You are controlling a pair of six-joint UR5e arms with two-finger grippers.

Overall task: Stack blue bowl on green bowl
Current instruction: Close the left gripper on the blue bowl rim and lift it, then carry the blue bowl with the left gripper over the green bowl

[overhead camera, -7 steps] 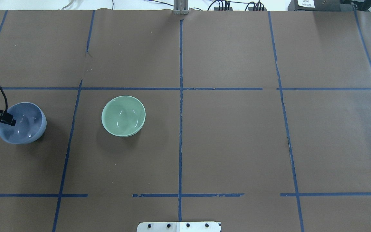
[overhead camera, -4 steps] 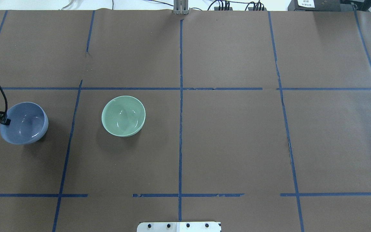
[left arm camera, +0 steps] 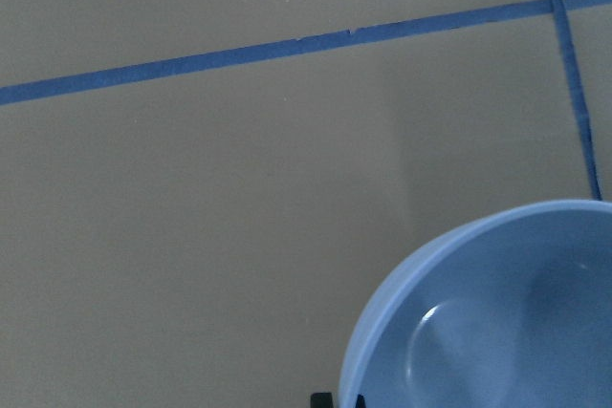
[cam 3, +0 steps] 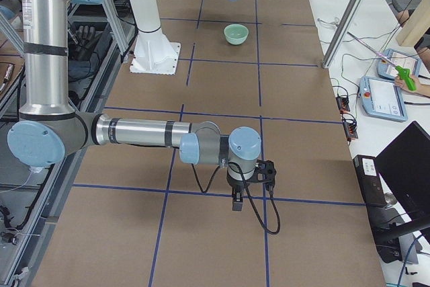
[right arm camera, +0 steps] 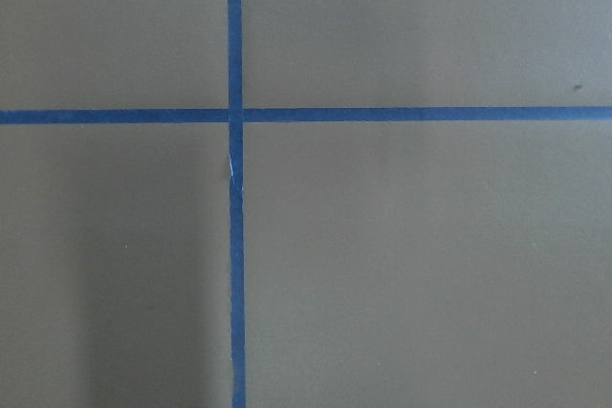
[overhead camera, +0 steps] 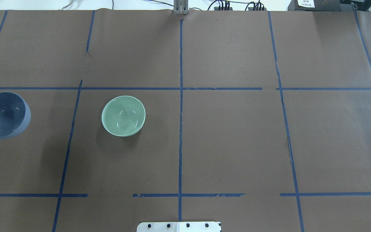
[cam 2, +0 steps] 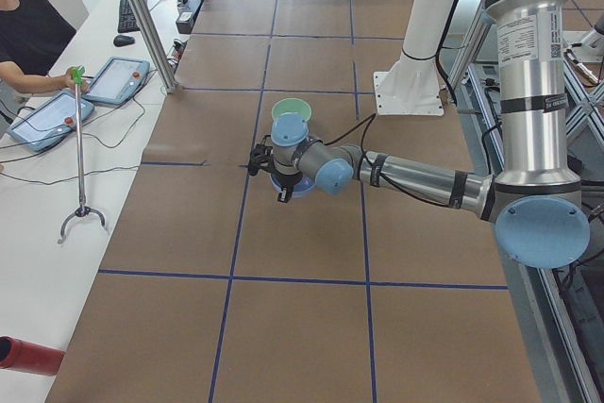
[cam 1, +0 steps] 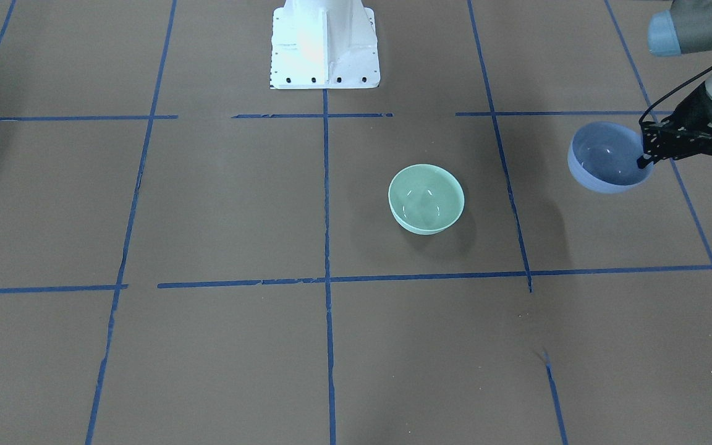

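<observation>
The left gripper (cam 1: 644,159) pinches the rim of the blue bowl (cam 1: 606,157), holding it slightly tilted, clear of the table (cam 1: 207,204). In the overhead view it is at 9 o'clock from the green bowl (overhead camera: 123,116), well apart. The green bowl sits upright on the table. The right gripper (cam 3: 236,201) hovers far off, and it is open.

The brown-papered table (overhead camera: 237,145), gridded with blue tape lines (overhead camera: 180,129), carries the green bowl (overhead camera: 123,116), upright inside one square, and the white stand's base (cam 1: 325,43).
</observation>
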